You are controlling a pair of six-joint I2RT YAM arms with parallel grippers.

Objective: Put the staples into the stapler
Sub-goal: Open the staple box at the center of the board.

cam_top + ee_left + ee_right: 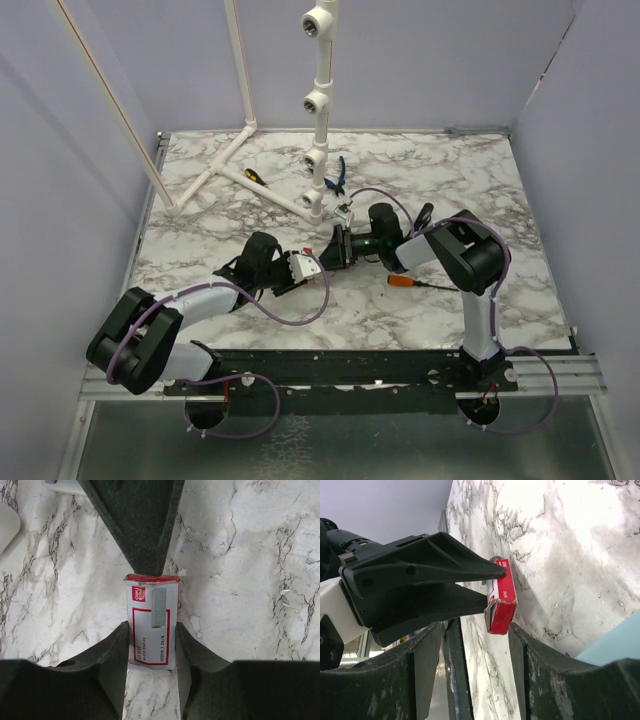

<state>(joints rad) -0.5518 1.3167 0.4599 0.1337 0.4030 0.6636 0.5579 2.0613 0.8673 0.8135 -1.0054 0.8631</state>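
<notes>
The staples box, white with red marking, is clamped between my left gripper's fingers above the marble table. In the top view the left gripper holds it near the table's middle. My right gripper faces it from the right and is open. In the right wrist view the box's red, opened end hangs just beyond the right gripper, near its right finger. One right finger tip touches the box's red end. I cannot pick out the stapler with certainty; a slim black thing lies behind the right arm.
An orange-handled screwdriver lies beside the right arm. A white pipe frame stands at the back, with a yellow-black screwdriver and blue-handled pliers by it. A pale teal bar shows at the right wrist view's edge.
</notes>
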